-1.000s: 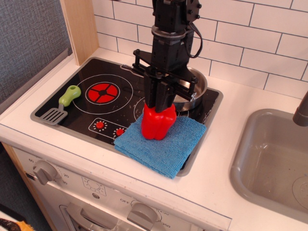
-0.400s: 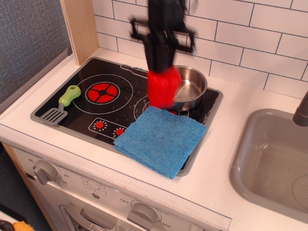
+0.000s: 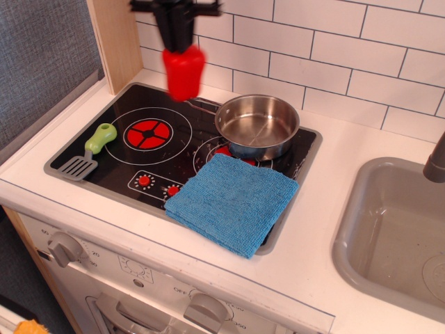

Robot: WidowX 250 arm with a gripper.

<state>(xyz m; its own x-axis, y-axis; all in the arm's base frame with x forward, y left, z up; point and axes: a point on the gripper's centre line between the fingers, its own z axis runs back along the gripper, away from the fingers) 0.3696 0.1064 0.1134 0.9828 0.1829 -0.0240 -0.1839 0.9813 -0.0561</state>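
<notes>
Only the lowest portion of the arm is shown, at the top edge of the view. The end effector (image 3: 176, 42) is finished entirely in black. A thin horizontal crossbar is fitted above the fingers, projecting to either side. Two narrow, straight black fingers (image 3: 172, 31) extend beneath it. Finer details are lost to motion blur.

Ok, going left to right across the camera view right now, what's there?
Spatula on the stove's left edge → red burner → red pepper held up in the gripper → blue cloth → steel pan → sink at far right.
</notes>
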